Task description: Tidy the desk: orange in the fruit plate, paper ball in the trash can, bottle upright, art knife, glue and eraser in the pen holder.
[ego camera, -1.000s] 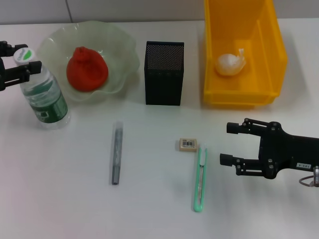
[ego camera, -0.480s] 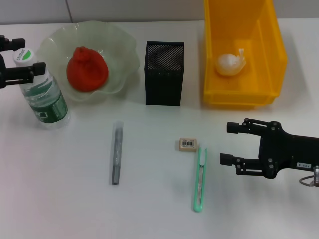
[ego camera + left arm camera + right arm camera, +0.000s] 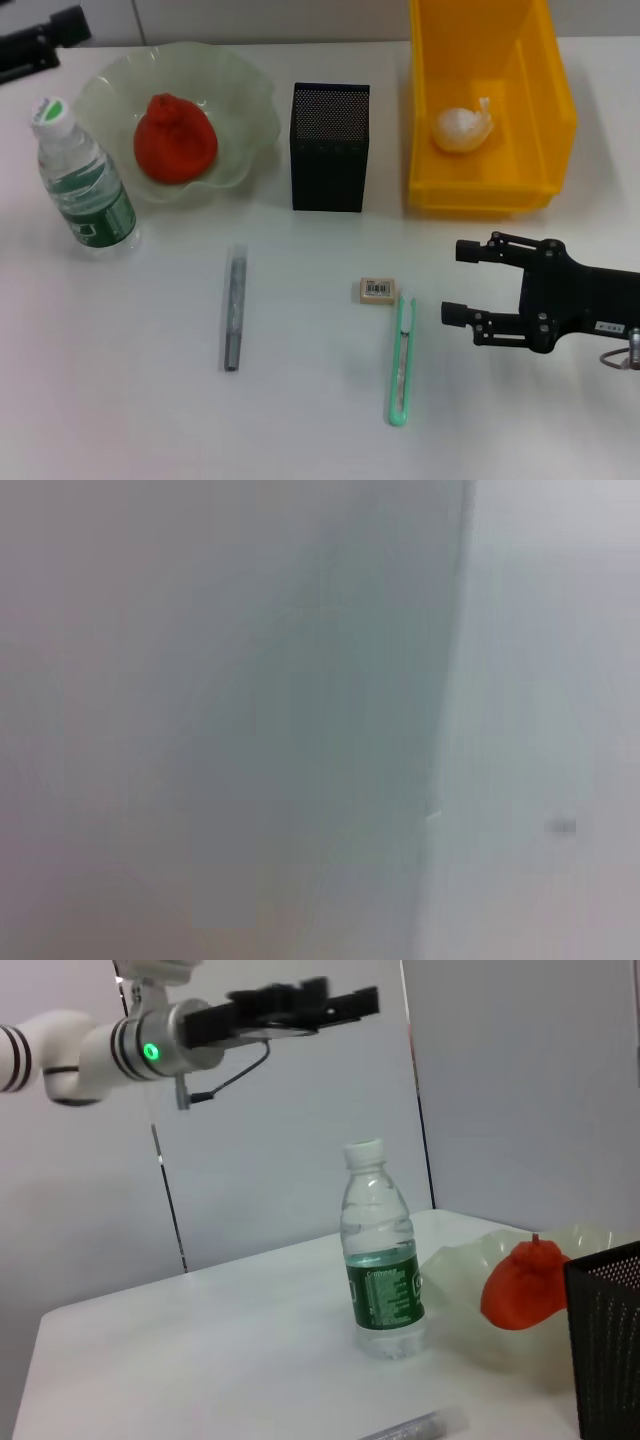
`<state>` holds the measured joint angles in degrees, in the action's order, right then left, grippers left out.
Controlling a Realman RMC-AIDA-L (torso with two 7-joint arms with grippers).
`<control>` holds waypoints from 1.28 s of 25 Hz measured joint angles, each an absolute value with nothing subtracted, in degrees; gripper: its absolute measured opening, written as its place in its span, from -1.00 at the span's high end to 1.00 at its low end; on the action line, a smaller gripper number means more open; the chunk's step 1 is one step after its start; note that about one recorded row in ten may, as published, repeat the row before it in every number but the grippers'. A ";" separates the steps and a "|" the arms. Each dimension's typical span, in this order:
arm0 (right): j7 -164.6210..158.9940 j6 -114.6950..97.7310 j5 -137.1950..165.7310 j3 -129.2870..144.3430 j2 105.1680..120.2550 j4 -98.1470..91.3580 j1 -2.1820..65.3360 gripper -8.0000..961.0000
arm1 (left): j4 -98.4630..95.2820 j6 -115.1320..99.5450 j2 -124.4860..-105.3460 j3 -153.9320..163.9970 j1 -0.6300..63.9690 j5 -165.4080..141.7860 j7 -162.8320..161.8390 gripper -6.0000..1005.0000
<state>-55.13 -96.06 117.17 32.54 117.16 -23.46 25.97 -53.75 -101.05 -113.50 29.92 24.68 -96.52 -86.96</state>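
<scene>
— Where's my right gripper [image 3: 457,282]?

— Low over the table, jaws spread wide, nothing between them. The art knife [image 3: 401,358] lies just beyond its fingertips, the eraser [image 3: 377,290] a bit farther, the glue [image 3: 233,307] well past both.

— And the left gripper [image 3: 345,1002]?

— Raised high above the upright bottle [image 3: 83,186], apart from it; its jaws are wide open. Orange [image 3: 175,137] sits in the fruit plate [image 3: 245,95], paper ball [image 3: 462,128] in the trash can [image 3: 545,80], beside the pen holder [image 3: 329,147].

The right tool [image 3: 458,284] was black with linkage fingers and a white label; the left arm [image 3: 60,1045] was white with black rings and a green light.
</scene>
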 joint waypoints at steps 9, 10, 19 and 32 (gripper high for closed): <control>-55.33 -96.60 117.08 32.39 117.04 -23.51 27.59 -0.65 | -47.35 -108.95 -113.42 39.26 24.92 -96.82 -84.32 -0.59; -55.99 -96.85 117.05 32.43 116.95 -23.71 28.24 -0.65 | -47.35 -108.95 -113.42 39.26 24.92 -96.82 -84.32 -0.59; -63.93 -99.97 117.47 34.07 116.35 -28.87 31.30 -0.65 | -30.30 -105.61 -113.91 42.87 23.58 -102.70 -65.56 -0.59; -84.18 -102.48 124.14 49.27 114.81 -45.94 40.97 -0.65 | -26.71 -100.54 -115.62 43.25 22.31 -107.36 -59.43 -0.59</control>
